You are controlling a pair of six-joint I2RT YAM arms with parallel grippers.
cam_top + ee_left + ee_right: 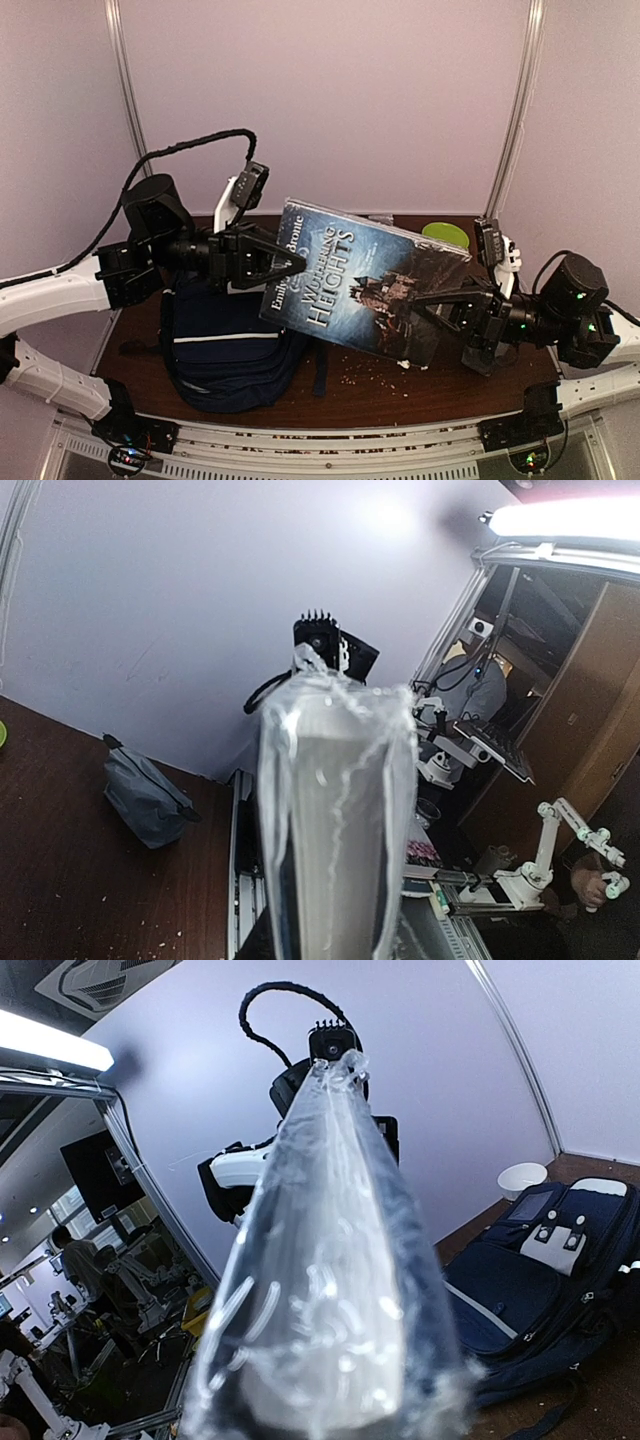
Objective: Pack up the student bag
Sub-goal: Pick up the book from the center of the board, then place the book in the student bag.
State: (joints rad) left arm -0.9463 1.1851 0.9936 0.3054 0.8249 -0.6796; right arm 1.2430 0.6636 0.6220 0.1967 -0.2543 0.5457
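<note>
Ok, both claws pinching the Wuthering Heights book (pixel 360 285) midair: left claw (pixel 285 265) on its left edge, right claw (pixel 430 298) on right edge. Navy student bag (pixel 225 345) lies on counter (pixel 400 385), under left arm.

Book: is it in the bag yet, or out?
Out. The book hangs tilted above the table, one edge gripped by the left hand, the right hand at the other; the student bag lies on the table.

student bag (pixel 215 350) partly behind book (pixel 365 285), green disc (pixel 445 235) half hidden — book edge blurred close-up
</note>
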